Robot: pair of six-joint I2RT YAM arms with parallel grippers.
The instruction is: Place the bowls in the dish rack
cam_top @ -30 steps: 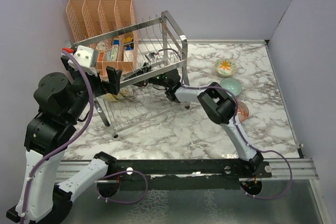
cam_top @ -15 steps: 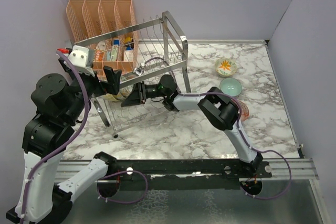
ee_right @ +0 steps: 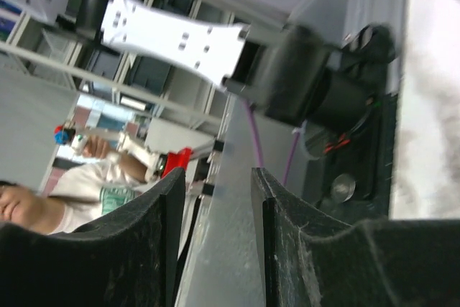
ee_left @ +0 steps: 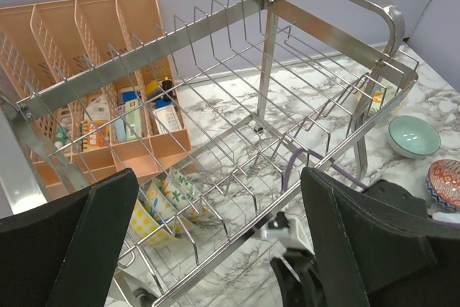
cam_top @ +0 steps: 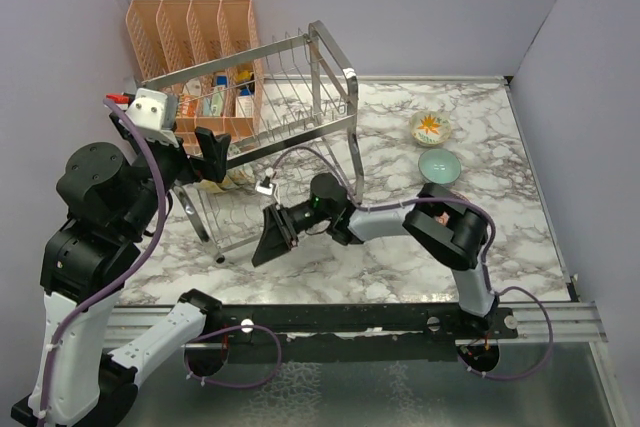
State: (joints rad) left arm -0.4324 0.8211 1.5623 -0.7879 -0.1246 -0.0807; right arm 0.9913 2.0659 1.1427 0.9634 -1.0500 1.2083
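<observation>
The chrome dish rack stands at the back left; it fills the left wrist view. A yellow-dotted bowl and a green-leaf bowl stand on edge in its lower tier, seen at the rack's left end from above. An orange-flower bowl and a teal bowl sit on the table at the right. A red-orange bowl lies beside the teal one. My left gripper hangs wide open and empty over the rack's upper tier. My right gripper is in front of the rack, slightly open and empty.
A peach-orange organizer with small bottles stands behind the rack. Purple walls close in the left, back and right. The right arm stretches low across the table in front of the rack. The right wrist view looks out past the table's near edge.
My right gripper has drawn out of the rack's lower tier and swung toward the near side, in front of the rack. The left gripper has hardly moved.
</observation>
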